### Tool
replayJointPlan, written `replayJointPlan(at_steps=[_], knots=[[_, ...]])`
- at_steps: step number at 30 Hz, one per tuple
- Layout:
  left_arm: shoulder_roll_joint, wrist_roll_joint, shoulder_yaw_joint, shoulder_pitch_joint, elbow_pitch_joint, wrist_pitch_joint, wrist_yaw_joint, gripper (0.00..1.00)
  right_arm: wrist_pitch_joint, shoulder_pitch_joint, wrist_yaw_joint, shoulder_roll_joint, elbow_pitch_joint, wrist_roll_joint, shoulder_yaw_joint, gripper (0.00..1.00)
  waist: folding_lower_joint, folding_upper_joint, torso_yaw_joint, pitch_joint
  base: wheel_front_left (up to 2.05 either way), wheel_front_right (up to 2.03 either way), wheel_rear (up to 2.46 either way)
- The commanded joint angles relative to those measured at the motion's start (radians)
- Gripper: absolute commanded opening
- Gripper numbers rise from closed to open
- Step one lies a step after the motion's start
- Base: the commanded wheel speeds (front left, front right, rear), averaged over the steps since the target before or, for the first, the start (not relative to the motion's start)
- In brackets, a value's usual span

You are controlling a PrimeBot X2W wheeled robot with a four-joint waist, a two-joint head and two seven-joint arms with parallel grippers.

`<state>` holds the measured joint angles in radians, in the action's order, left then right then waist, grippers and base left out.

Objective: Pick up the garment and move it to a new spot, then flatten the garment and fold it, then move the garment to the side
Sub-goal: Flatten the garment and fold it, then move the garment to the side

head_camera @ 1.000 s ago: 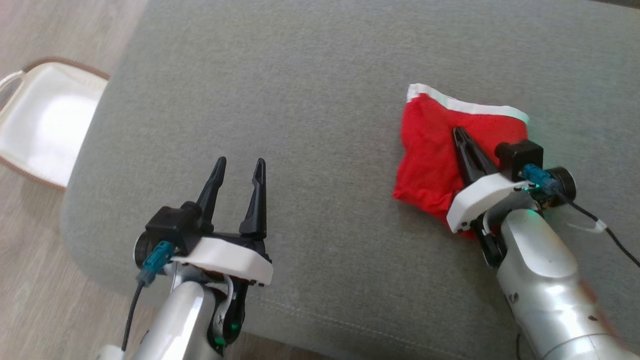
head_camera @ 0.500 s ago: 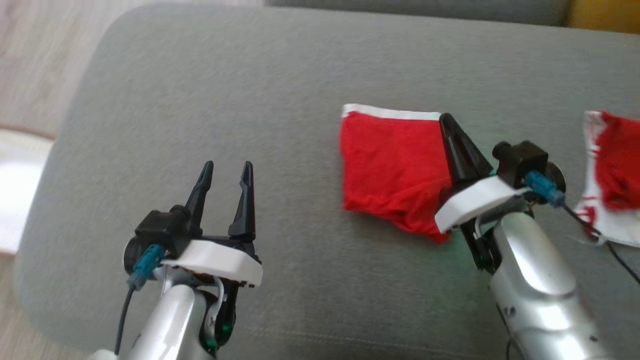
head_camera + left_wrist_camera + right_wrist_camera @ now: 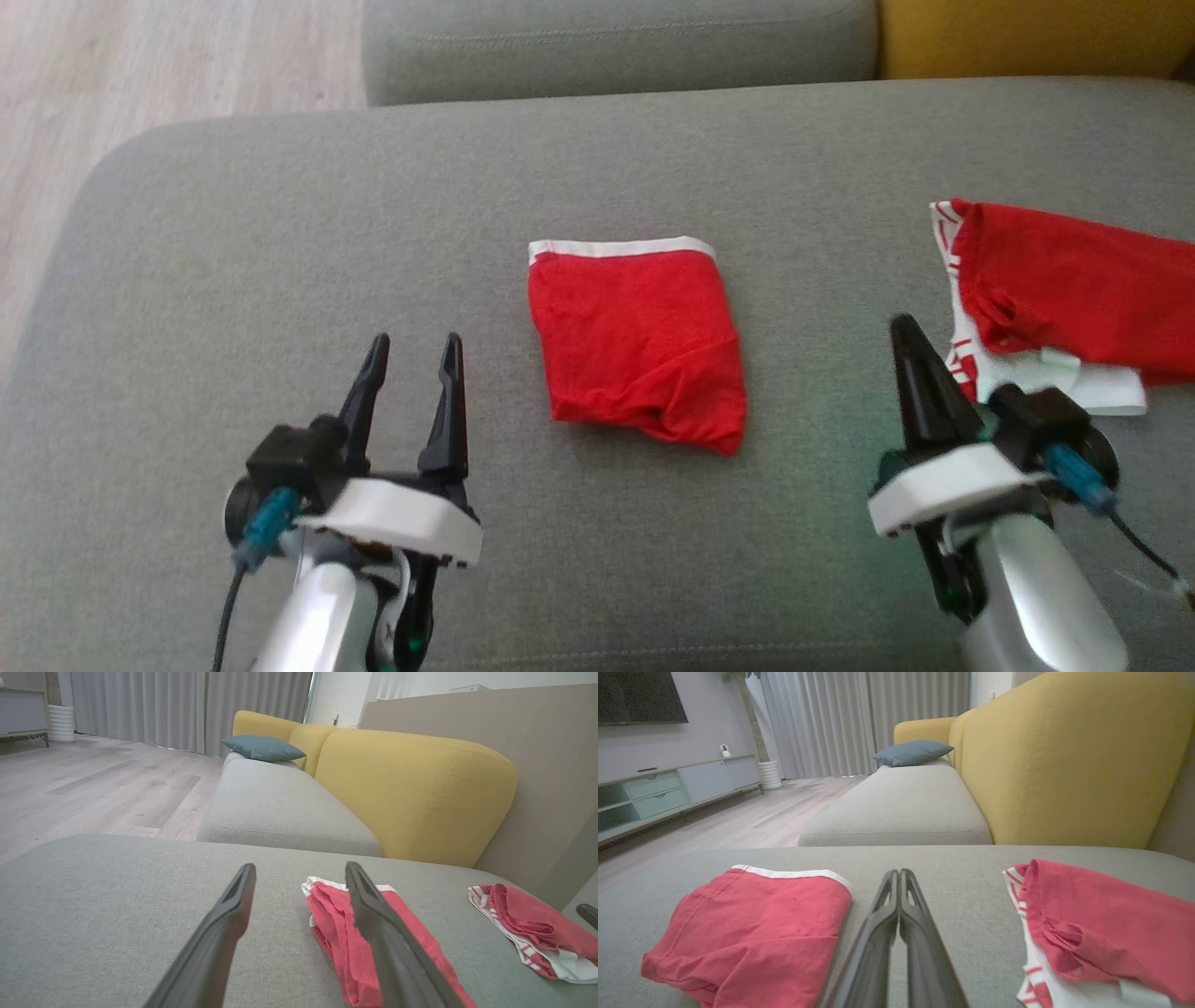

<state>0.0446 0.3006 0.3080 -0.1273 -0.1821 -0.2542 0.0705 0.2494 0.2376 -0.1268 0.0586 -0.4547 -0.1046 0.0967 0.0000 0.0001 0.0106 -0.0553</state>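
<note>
A folded red garment (image 3: 635, 341) with a white waistband lies flat on the grey sofa seat (image 3: 280, 233). My left gripper (image 3: 411, 350) hovers open to its lower left with nothing between its fingers. In the left wrist view the garment (image 3: 331, 924) lies partly behind the right finger of that gripper (image 3: 299, 870). My right gripper (image 3: 904, 327) is shut and empty, to the right of the garment and apart from it. From the right wrist the garment (image 3: 761, 924) lies left of the closed gripper (image 3: 900, 872).
A second red and white garment (image 3: 1055, 299) lies crumpled at the seat's right, close to my right gripper, also visible as a heap (image 3: 1101, 924). A yellow backrest (image 3: 1027, 37) and another grey cushion (image 3: 607, 47) stand beyond. Wood floor (image 3: 140, 65) lies left.
The head camera has swung, bringing the second garment into view. My right gripper, earlier lying over the red garment, has drawn off to its right and no longer touches it.
</note>
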Motion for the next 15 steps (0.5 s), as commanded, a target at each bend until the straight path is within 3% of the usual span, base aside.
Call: replayJointPlan(at_steps=[1, 2, 3, 15], knots=[[0.006, -0.006, -0.033, -0.017, 0.036, -0.008, 0.002, 1.0, 0.003, 0.011, -0.004, -0.008, 0.048, 0.001, 0.011, 0.04, 0.0, -0.0001, -0.011, 0.01, 0.0, 0.0, 0.0], [0.006, -0.006, -0.033, -0.01, 0.034, -0.008, 0.002, 1.0, 0.004, -0.004, -0.004, -0.008, 0.063, 0.005, -0.002, 0.68, 0.0, -0.0001, -0.015, 0.013, 0.0, 0.0, 0.0], [0.006, -0.007, -0.031, -0.004, 0.029, -0.008, 0.002, 1.0, 0.003, -0.019, -0.004, -0.008, 0.075, 0.004, -0.008, 1.0, 0.0, -0.0001, -0.017, 0.014, 0.0, 0.0, 0.0], [0.006, -0.012, -0.035, -0.002, 0.024, -0.008, -0.005, 1.0, -0.029, -0.084, -0.004, -0.008, 0.139, -0.02, -0.027, 1.0, 0.0, -0.0001, 0.0, 0.005, 0.0, 0.0, 0.0]])
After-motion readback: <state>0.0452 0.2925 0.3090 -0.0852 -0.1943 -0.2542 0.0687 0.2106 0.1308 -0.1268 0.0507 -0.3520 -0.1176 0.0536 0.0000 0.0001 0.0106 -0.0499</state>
